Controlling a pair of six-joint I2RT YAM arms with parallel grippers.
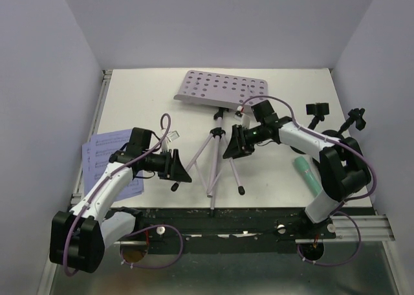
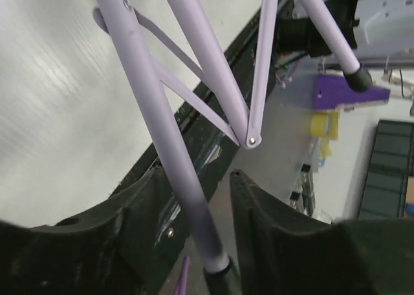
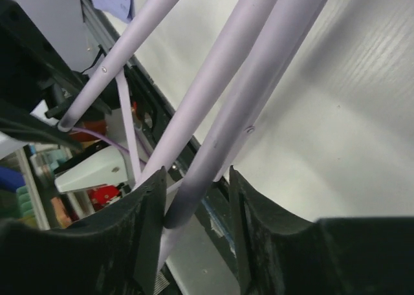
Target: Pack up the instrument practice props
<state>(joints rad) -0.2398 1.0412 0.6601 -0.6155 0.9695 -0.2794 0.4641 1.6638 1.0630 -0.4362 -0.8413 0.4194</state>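
Note:
The lilac perforated music rack (image 1: 220, 88) lies on the white table with its tripod legs (image 1: 214, 154) pointing toward me. My left gripper (image 1: 184, 168) (image 2: 197, 173) is open around the left leg (image 2: 145, 94), just above its black foot; the leg sits near the left finger, with a gap on the right. My right gripper (image 1: 230, 143) (image 3: 197, 172) is open around another leg (image 3: 259, 68), which rests against its left finger. Printed sheet-music pages (image 1: 98, 158) lie at the left. A mint-green microphone (image 1: 309, 174) lies at the right, beside my right arm.
Two black mic holders (image 1: 317, 111) (image 1: 355, 118) stand at the back right, partly behind the right arm. White walls close in the table on three sides. The black rail (image 1: 246, 222) with the arm bases runs along the near edge.

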